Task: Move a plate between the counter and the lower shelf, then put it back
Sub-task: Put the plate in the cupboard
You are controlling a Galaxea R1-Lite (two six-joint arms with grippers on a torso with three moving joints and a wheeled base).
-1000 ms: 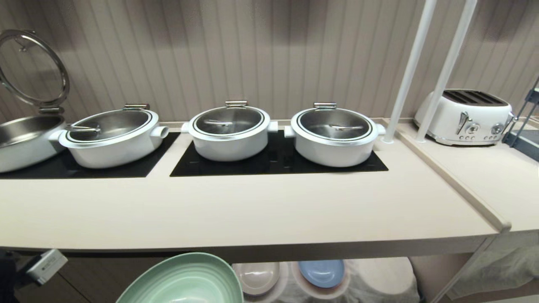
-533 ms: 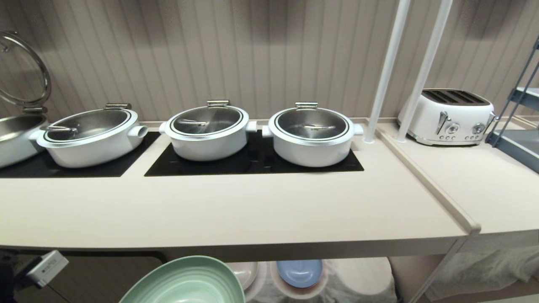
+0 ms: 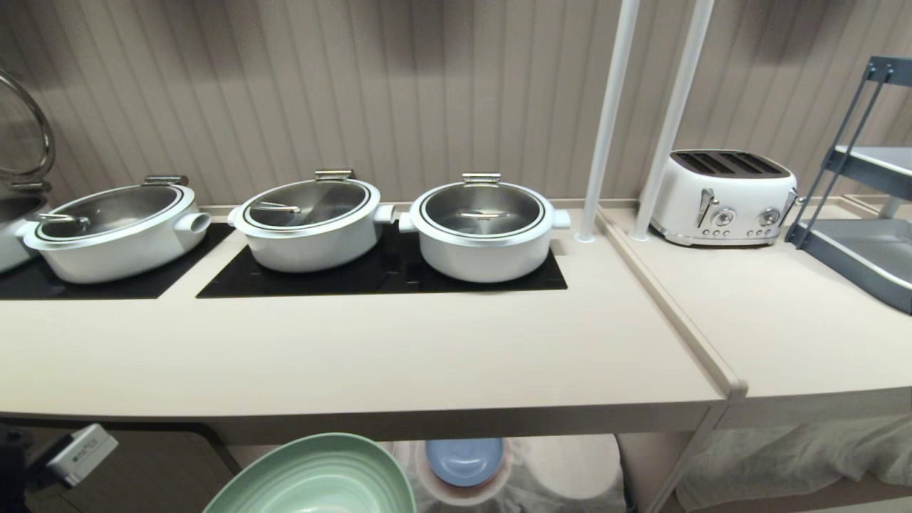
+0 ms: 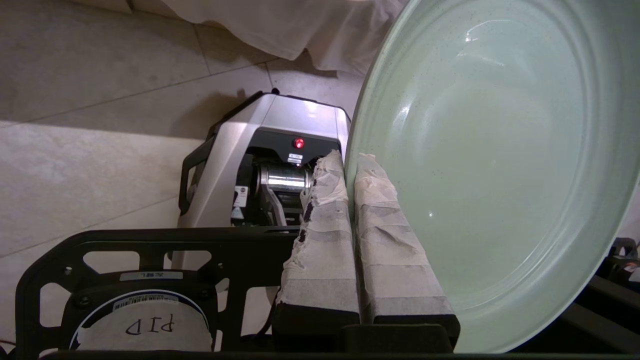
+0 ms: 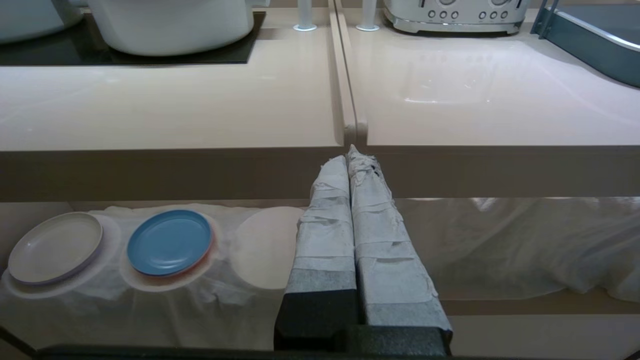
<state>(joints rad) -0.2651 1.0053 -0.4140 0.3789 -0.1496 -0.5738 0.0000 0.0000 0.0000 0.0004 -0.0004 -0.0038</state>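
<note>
While the plate is clamped by its rim between the taped fingers of the left gripper, it is carried in the air and rests on no surface. In the head view the plate sits at the bottom edge of the picture, below and in front of the front edge of the counter. The left wrist view shows it tilted steeply, hollow face toward the camera, with pale floor tiles and the robot's grey base behind it.

The lower shelf lies under the counter and is draped in thin white cloth. A blue plate and a beige-grey plate rest on the cloth side by side, apart from each other. Just beside the blue plate, a bare round form shows under the cloth.

The right gripper holds nothing; its taped fingers are pressed together. It points at the counter's front edge, near the raised seam between two worktop sections.

On the counter, three white lidded pots stand on the black cooktop panels. A white toaster stands on the right-hand section, with a grey tiered rack beside it. Two white poles rise from the counter between the pots and the toaster.
</note>
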